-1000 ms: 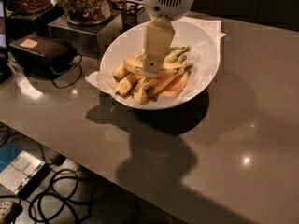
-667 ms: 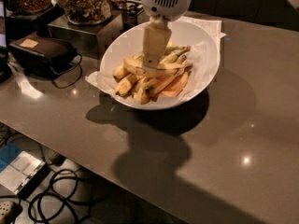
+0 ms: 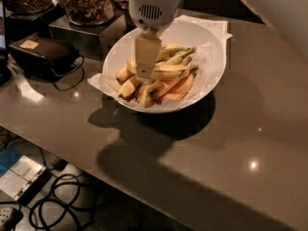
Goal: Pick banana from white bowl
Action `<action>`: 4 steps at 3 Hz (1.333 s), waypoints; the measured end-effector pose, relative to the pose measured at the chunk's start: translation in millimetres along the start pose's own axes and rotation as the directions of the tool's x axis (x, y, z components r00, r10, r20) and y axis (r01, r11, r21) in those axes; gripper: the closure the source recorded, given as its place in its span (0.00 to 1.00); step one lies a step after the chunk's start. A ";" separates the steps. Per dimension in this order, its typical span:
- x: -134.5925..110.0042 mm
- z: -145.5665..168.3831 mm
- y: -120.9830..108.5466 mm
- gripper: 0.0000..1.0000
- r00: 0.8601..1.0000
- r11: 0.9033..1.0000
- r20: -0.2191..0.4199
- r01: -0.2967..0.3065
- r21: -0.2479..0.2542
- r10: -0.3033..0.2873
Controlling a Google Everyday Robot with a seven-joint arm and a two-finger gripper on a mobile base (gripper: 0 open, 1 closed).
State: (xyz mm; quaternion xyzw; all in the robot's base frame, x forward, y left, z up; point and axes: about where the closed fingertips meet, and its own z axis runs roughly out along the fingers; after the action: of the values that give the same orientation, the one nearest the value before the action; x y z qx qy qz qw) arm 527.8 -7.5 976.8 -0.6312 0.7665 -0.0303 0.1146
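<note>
Since the frame a second ago, my wrist and fingers (image 3: pixel 146 57) stand further left over the bowl (image 3: pixel 112 57), and their tip reaches lower among the fruit. The bowl and its contents lie as before.

Position: my fingers hang upright inside the bowl, left of its centre, under the white round wrist housing (image 3: pixel 153 6). They show as one pale flat block, so I cannot tell whether they are spread, pressed together or pinching anything. The tip stands at the left end of the banana (image 3: pixel 175 72), touching or just above it; which, I cannot tell.

Task item: the banana lies across the middle of the bowl, on top of the pile, its dark end pointing right. Shorter yellow pieces (image 3: pixel 126 88) lie at lower left, and orange pieces (image 3: pixel 175 88) lie below it.

Surroundings: the bowl sits on the grey desk (image 3: pixel 216 153), on white paper (image 3: pixel 208 25). A black case (image 3: pixel 43 56) sits on the desk to the left. Jars (image 3: pixel 86 1) stand behind it. Cables (image 3: pixel 62 208) lie on the floor below.
</note>
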 end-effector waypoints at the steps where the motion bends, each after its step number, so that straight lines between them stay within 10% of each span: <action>1: -11.7 11.4 -2.1 0.43 1.000 1.000 -0.027 0.010 -0.011 -0.010; 4: -39.1 28.5 -16.8 0.46 0.999 0.999 -0.034 0.015 -0.038 -0.016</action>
State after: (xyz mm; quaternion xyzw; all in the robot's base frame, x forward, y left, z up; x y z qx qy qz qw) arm 556.9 30.0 957.6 -0.6385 0.7639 -0.0273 0.0892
